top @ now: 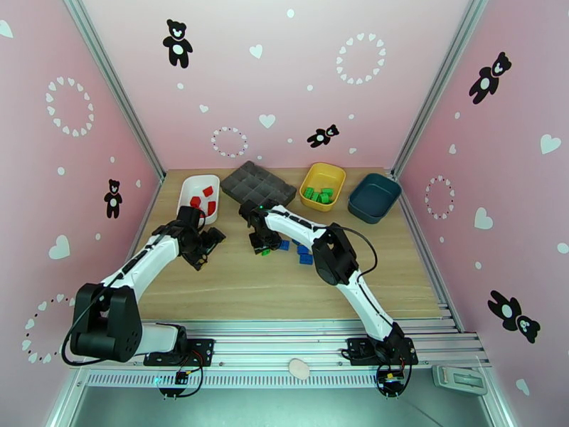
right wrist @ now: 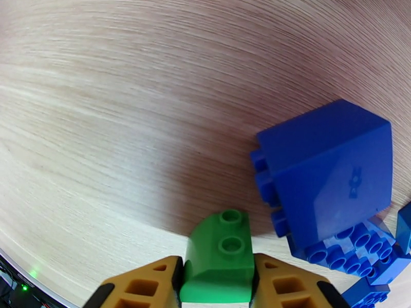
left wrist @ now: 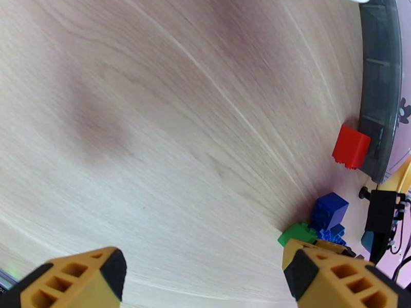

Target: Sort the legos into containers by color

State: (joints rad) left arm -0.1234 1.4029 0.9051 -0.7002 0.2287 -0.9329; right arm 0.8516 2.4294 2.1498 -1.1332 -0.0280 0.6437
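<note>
Legos [top: 299, 249], the blues, lie loose before the grey tray [top: 257, 184]; reds [top: 204, 201] fill the white bin [top: 189, 186] left of it, greens [top: 321, 196] the yellow bin [top: 328, 176] right; teal bin [top: 375, 197] bare; right gripper [right wrist: 218, 286] pinches a green brick [right wrist: 222, 250]; left gripper [left wrist: 200, 275] gapes, empty.

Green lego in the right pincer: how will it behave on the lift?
Likely rigid: the green brick looks like hard moulded plastic, so the right pincer, shut on its sides, shouldn't crush it. Its glossy curved face might let it slip or pivot. Small, so probably light.
</note>
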